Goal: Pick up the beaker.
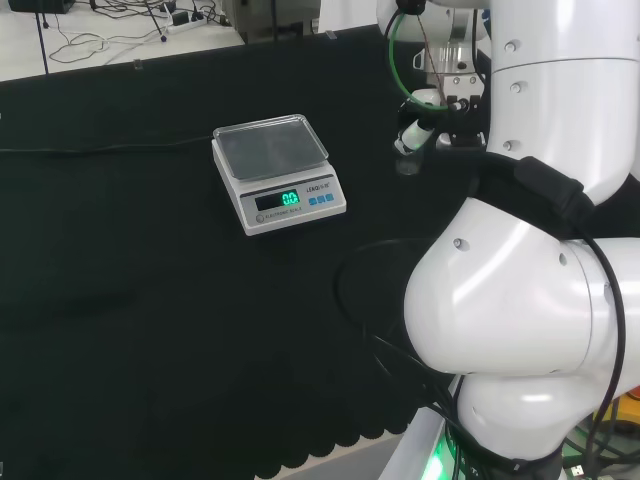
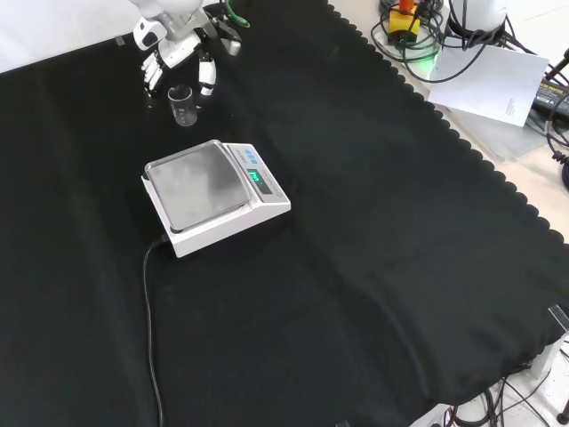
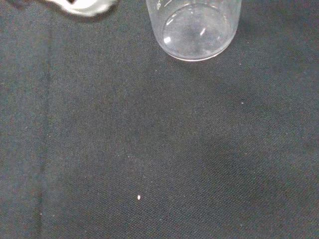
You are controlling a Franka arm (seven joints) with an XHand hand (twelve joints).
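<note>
At the far end of the black-clothed tabletop [image 2: 373, 231], the hand [image 2: 174, 60] hangs over a small clear beaker [image 2: 181, 105] that stands upright on the cloth. In the front view its fingers [image 2: 206, 76] point down, spread on both sides of the beaker's rim, one set to the left and one to the right, with the glass between and a little below them; they look fairly straight and apart, not closed round anything, and no contact with the beaker can be made out. The head view shows the hand [image 1: 420, 118] left of the arm's white links, its pale fingertips just above the faint outline of the beaker [image 1: 407, 160], which sits to the right of a scale [image 1: 278, 172]. That scale [image 2: 213, 196], white with a grey metal pan and a lit green display, stands on the cloth near the beaker but apart from it, its cable [image 2: 149, 329] trailing toward the front view's bottom edge. From the wrist, the beaker [image 3: 195, 27] is seen close, its round base resting on the weave and nothing visible inside it, while a blurred white part of the hand [image 3: 82, 6] lies beside it without touching. The beaker remains on the tabletop, not lifted.
</note>
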